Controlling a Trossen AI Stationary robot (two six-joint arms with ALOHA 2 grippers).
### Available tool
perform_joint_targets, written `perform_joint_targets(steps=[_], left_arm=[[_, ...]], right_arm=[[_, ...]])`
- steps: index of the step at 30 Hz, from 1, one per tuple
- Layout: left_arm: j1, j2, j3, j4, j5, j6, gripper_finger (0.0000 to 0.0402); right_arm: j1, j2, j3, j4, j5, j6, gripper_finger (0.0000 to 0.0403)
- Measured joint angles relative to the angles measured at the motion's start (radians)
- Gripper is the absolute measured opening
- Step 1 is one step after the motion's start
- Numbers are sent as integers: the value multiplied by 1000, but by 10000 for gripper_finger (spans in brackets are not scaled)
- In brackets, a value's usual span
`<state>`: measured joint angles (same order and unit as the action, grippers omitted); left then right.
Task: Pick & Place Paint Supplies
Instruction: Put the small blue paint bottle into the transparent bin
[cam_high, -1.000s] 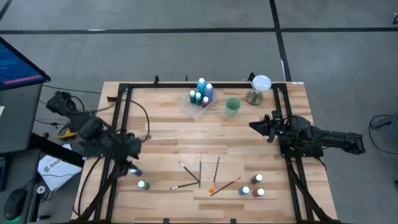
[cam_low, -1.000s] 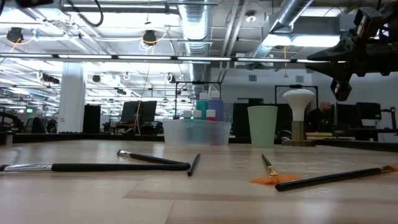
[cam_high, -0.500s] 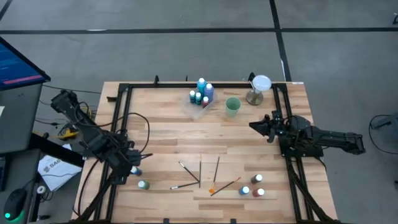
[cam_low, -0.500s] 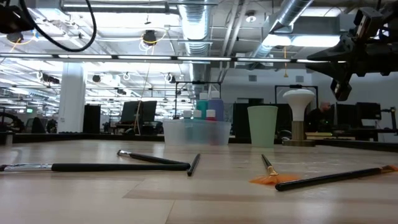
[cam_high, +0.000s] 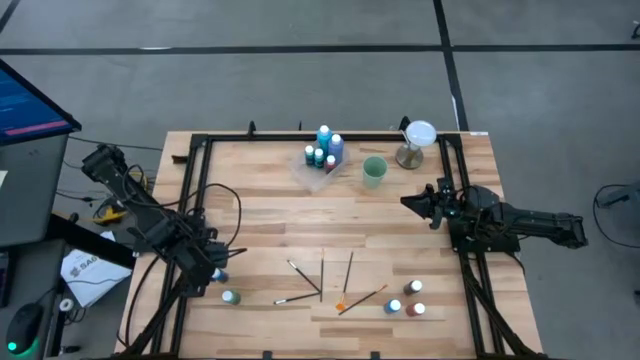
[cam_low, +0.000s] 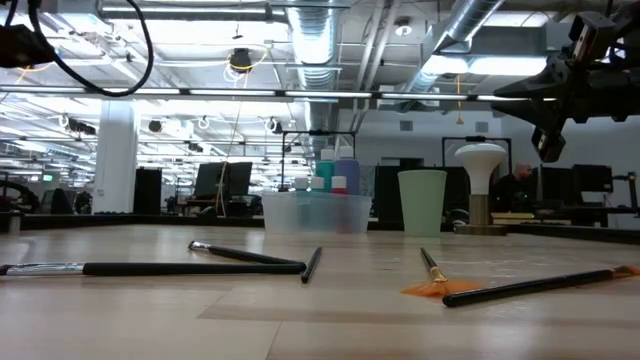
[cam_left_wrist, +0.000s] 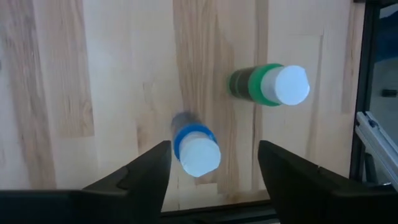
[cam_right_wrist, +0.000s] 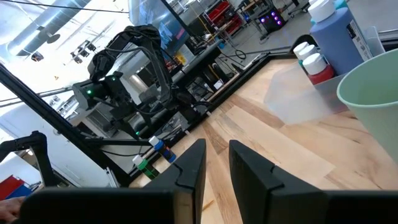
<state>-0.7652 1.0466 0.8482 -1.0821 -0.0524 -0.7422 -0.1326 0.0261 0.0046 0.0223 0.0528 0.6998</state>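
Note:
My left gripper (cam_left_wrist: 214, 171) hangs open over the table's near left part, pointing steeply down. A blue bottle with a white cap (cam_left_wrist: 194, 144) stands upright between its fingers and touches neither. A green bottle (cam_left_wrist: 268, 85) stands just beside it, outside the fingers. From above, my left gripper (cam_high: 212, 268) half covers the blue bottle (cam_high: 220, 276), and the green bottle (cam_high: 231, 297) is nearer the front edge. Several paintbrushes (cam_high: 322, 280) lie flat at the near middle. My right gripper (cam_high: 408, 202) waits level above the table's right side, fingers (cam_right_wrist: 196, 163) slightly apart around nothing.
At the far middle a clear tray (cam_high: 312, 170) holds several bottles (cam_high: 326, 146). A pale green cup (cam_high: 374, 170) and a white-topped stand (cam_high: 416, 140) are to its right. Three more bottles (cam_high: 405, 300) stand near right. Black frame rails (cam_high: 198, 190) run along both sides.
My left gripper has come down over the blue bottle and shifted a little toward the table's left near corner, turning slightly. Most of this came early in the second. The bottles and brushes have stayed in place.

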Motion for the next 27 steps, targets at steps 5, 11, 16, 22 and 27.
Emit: perform_joint_targets(steps=[5,11,16,22,27], left_arm=[[0,0,-23,0,0,-4,264],[1,0,-77,25,5,-7,270],[1,0,-98,35,16,-34,269],[1,0,-98,39,11,-34,266],[0,2,-98,39,6,-34,233]], right_arm=[[0,0,0,0,0,0,65],[0,0,0,0,0,8,65],[0,0,0,0,0,8,65],[0,0,0,0,0,8,65],[0,0,0,0,0,8,65]])
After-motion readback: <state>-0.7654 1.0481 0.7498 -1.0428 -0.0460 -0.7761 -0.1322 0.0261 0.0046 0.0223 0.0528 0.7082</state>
